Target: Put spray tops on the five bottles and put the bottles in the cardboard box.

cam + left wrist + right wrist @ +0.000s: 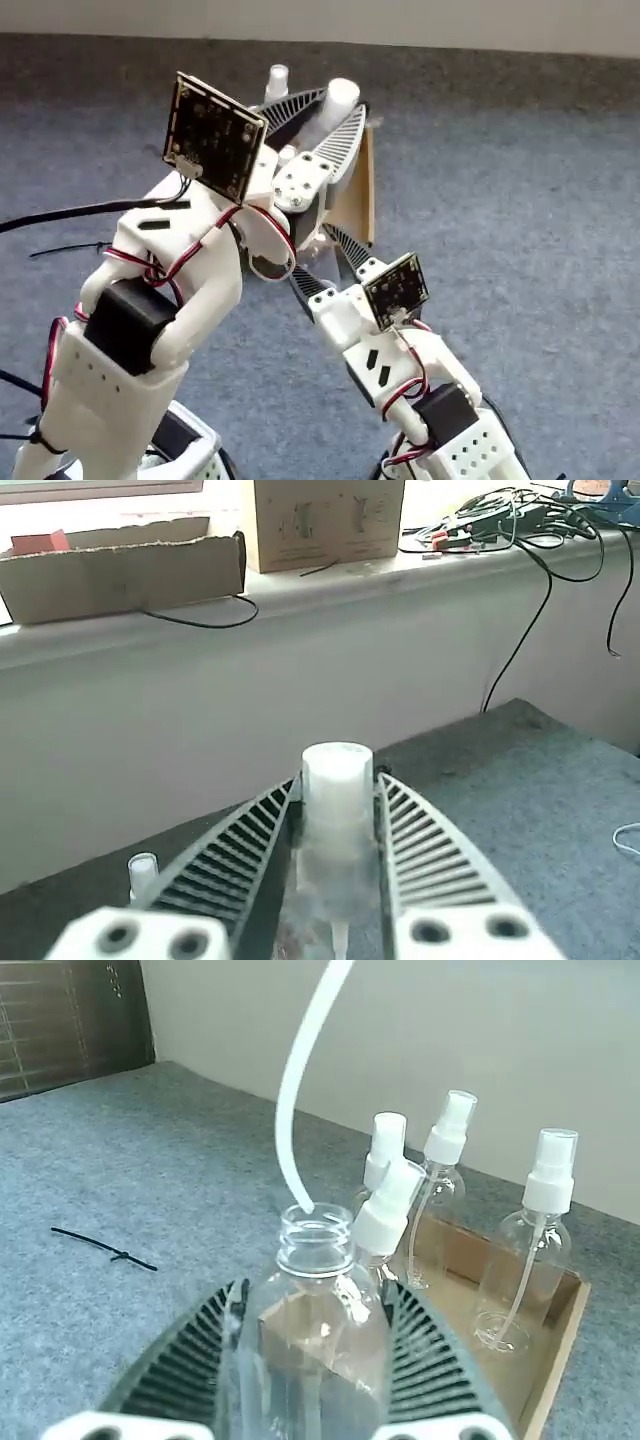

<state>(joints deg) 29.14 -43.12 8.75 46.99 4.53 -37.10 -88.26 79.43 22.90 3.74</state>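
The jaws of the left gripper (338, 792) are pinched on a white spray top (337, 770), cap upward, one ribbed finger on each side of its collar. The jaws of the right gripper (315, 1298) are clamped around the body of a clear bottle (312, 1350), which stands upright with its neck open.

The spray top's thin white dip tube (295, 1090) curves down from above, and its lower end sits just inside the bottle's open neck. The cap itself is held well above the neck, not seated.

In the high view the left gripper (318, 118) is raised with the spray top (340, 97) at its tip. The right gripper (325, 262) sits lower and nearer the arm bases. The bottle between its fingers is hard to make out there, probably because the plastic is clear.

Just behind the held bottle lies the cardboard box (548, 1352), a shallow open tray on the grey carpet (120, 1160). Four bottles with spray tops on stand in it. Two (436, 1185) (530, 1250) are upright and one (385, 1138) is partly hidden. The last one (388, 1210) leans with its top tilted away from the held bottle.

From above, the box (358, 195) lies beneath the two grippers.

A black tie (105, 1250) lies on the carpet, well apart from the box.
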